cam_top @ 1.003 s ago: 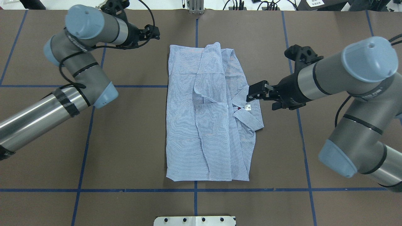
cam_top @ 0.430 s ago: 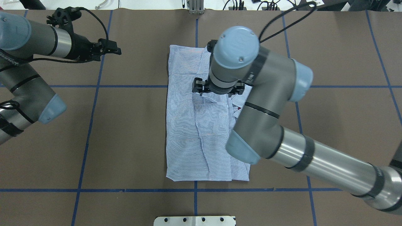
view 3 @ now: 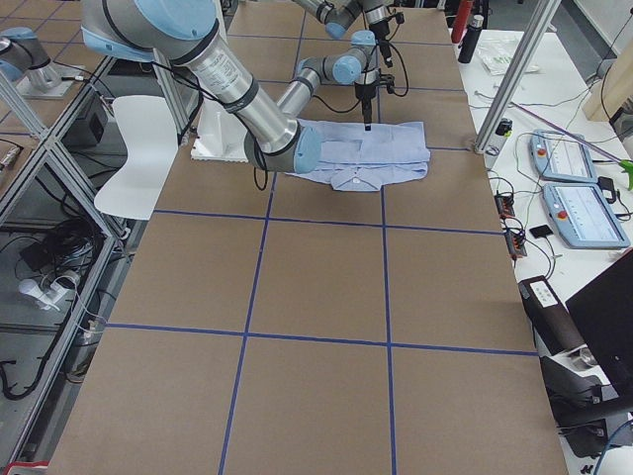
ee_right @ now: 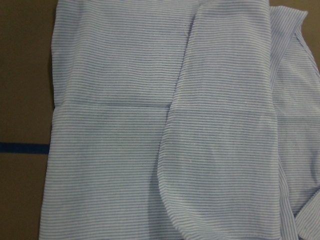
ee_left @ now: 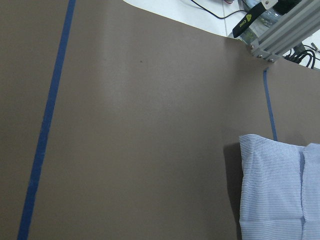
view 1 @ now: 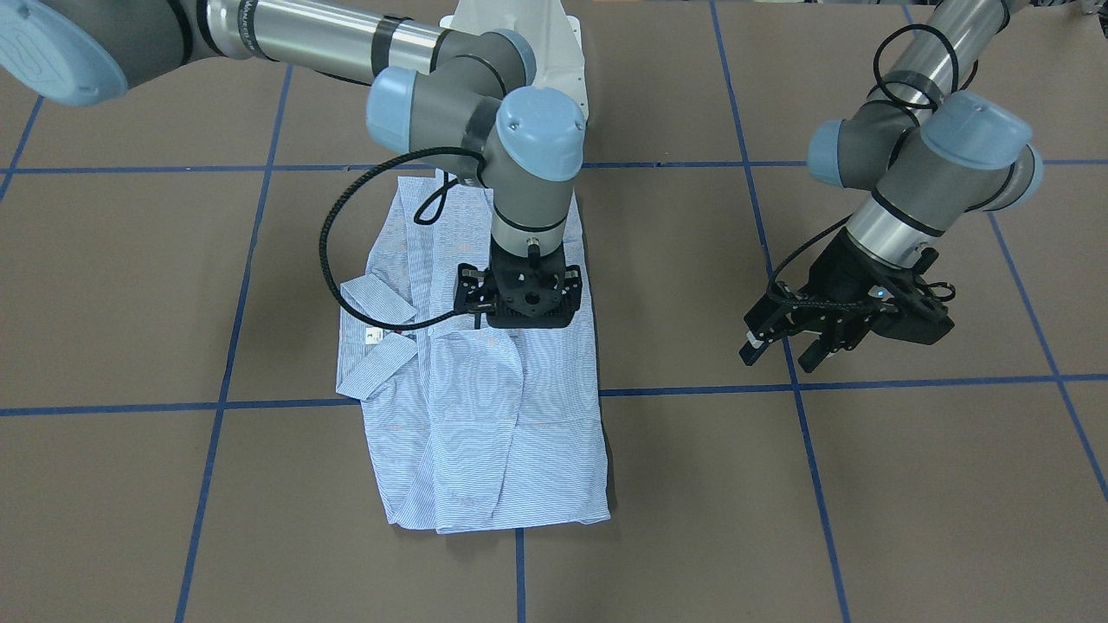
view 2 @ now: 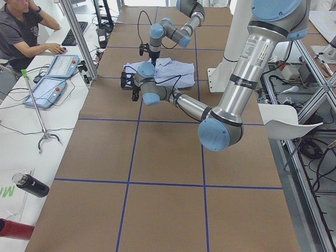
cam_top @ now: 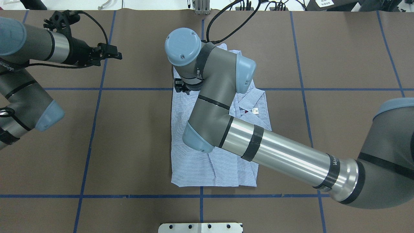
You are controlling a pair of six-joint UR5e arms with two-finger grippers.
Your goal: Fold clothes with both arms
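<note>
Standing over the shirt (view 1: 537,433), right gripper (view 1: 526,322) hides its jaw gap; left gripper (view 1: 782,353) spread, empty, apart.

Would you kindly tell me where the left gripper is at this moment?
In the overhead view the left gripper hovers at upper left over the bare table, beside a blue tape line, well apart from the shirt.

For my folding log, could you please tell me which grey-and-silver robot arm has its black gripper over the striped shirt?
The right arm's black gripper hangs over the light blue and white striped shirt; the left arm's gripper hangs over bare brown table.
</note>
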